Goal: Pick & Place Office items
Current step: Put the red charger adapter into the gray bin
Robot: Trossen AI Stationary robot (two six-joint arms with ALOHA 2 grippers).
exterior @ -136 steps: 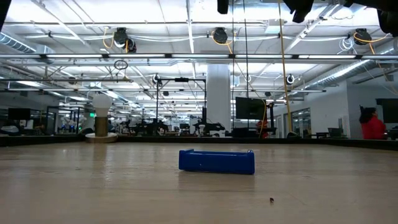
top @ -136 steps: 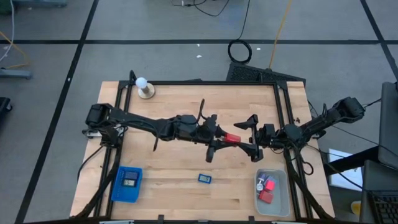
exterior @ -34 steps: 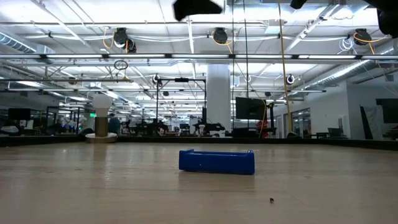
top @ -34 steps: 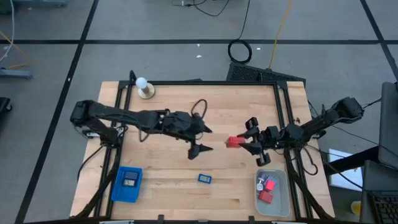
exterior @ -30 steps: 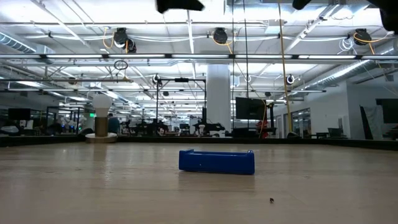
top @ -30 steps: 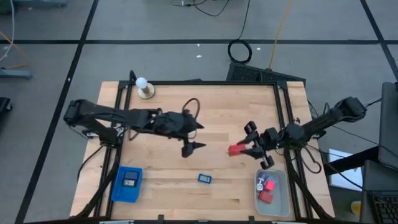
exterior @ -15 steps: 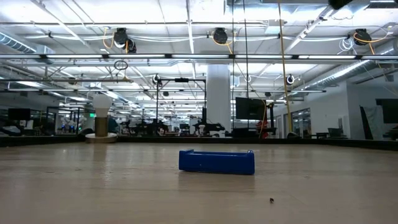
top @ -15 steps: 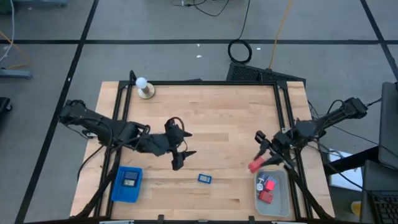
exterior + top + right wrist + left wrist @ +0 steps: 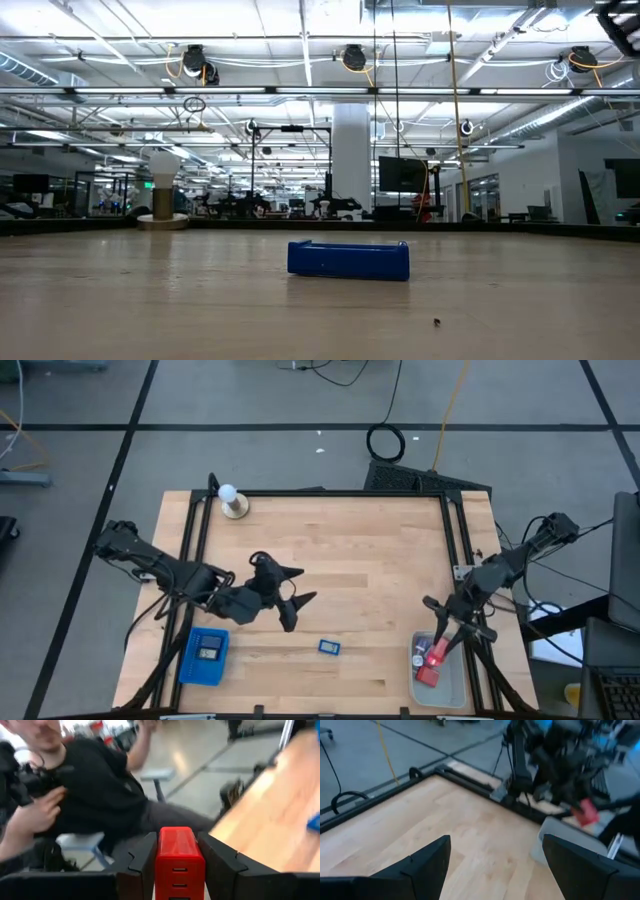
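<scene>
Two hands | high: right hand [image 9: 437, 651] clenched on red block [image 9: 436, 652] over bin [image 9: 457, 685] at 5 o'clock, several items binned; left hand [image 9: 293, 603] released, blue item [image 9: 329, 646] left on tabletop [image 9: 380, 550] | low: blue item [image 9: 348, 259] | right wrist: person beyond.

Pale matt wooden table [image 9: 380, 550], glossy red plastic block [image 9: 179, 856], smooth blue plastic tray [image 9: 348, 259]
</scene>
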